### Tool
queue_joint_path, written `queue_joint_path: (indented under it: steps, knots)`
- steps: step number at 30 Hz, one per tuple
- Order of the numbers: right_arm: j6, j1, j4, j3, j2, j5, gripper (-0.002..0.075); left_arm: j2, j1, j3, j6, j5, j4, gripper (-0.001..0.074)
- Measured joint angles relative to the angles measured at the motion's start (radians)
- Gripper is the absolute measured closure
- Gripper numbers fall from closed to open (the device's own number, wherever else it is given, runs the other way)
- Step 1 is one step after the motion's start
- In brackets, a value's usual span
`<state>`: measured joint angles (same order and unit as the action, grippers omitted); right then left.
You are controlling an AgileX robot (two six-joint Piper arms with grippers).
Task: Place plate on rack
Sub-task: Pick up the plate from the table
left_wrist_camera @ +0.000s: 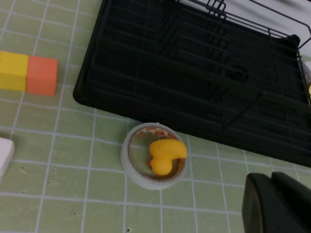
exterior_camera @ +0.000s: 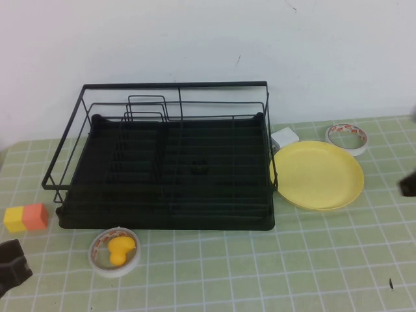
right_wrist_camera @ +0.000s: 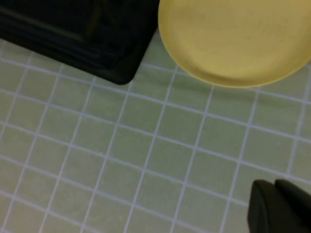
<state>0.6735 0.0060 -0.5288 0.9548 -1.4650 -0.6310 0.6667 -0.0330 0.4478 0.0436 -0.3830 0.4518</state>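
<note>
The pale-yellow plate (exterior_camera: pixel 317 174) lies flat on the green checked mat, just right of the black wire rack (exterior_camera: pixel 169 162), its left rim at the rack's right rail. The rack holds nothing. My right gripper (exterior_camera: pixel 408 185) is at the right edge of the high view, right of the plate and apart from it, shut and empty. In the right wrist view the plate (right_wrist_camera: pixel 233 39) and a corner of the rack (right_wrist_camera: pixel 87 34) lie beyond the shut gripper (right_wrist_camera: pixel 274 184). My left gripper (exterior_camera: pixel 12 266) sits at the near left, shut and empty; it also shows in the left wrist view (left_wrist_camera: pixel 271 178).
A white tape ring (exterior_camera: pixel 115 252) with a yellow rubber duck (exterior_camera: pixel 120 249) inside lies in front of the rack. Yellow and orange blocks (exterior_camera: pixel 26 218) sit at the left. Another tape ring (exterior_camera: pixel 347 138) and a small white box (exterior_camera: pixel 285 138) lie behind the plate.
</note>
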Motion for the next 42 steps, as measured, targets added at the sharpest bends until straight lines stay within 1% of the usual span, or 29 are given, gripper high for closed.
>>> queue_joint_path:
  steps: [5,7,9,12,16,20,23,26,34,42]
  knots:
    - [0.003,0.000,-0.018,0.244,-0.360,-0.061,0.0726,0.003,0.000,0.000,0.020,0.000,0.004,0.0736]
    - [-0.009,0.000,-0.018,0.341,-0.470,-0.091,0.0718,0.003,0.000,-0.001,0.030,0.000,0.004,0.0736]
    - [-0.037,0.000,-0.010,0.442,-0.565,-0.117,0.0705,0.003,0.000,-0.005,0.034,0.002,0.004,0.0736]
    - [-0.110,0.000,0.062,0.569,-0.648,-0.146,0.0677,0.003,0.000,-0.007,0.041,0.004,0.005,0.0736]
    - [-0.204,0.000,0.195,0.731,-0.732,-0.222,0.0620,0.003,0.000,-0.015,0.049,0.050,0.008,0.0736]
    - [-0.262,0.000,0.280,0.874,-0.846,-0.314,0.0504,0.003,0.000,-0.033,0.061,0.091,0.014,0.0736]
    - [-0.289,0.000,0.298,0.936,-0.910,-0.330,0.0444,0.003,0.000,-0.037,0.061,0.098,0.015,0.0736]
    - [-0.302,0.000,0.302,0.975,-0.939,-0.309,0.0424,0.005,0.000,-0.037,0.061,0.102,0.015,0.0736]
    - [-0.310,0.000,0.304,1.016,-0.965,-0.217,0.0415,0.005,0.000,-0.037,0.063,0.106,0.015,0.0736]
    - [-0.310,0.000,0.294,1.016,-1.020,-0.197,0.0414,0.005,0.000,-0.037,0.065,0.106,0.015,0.0736]
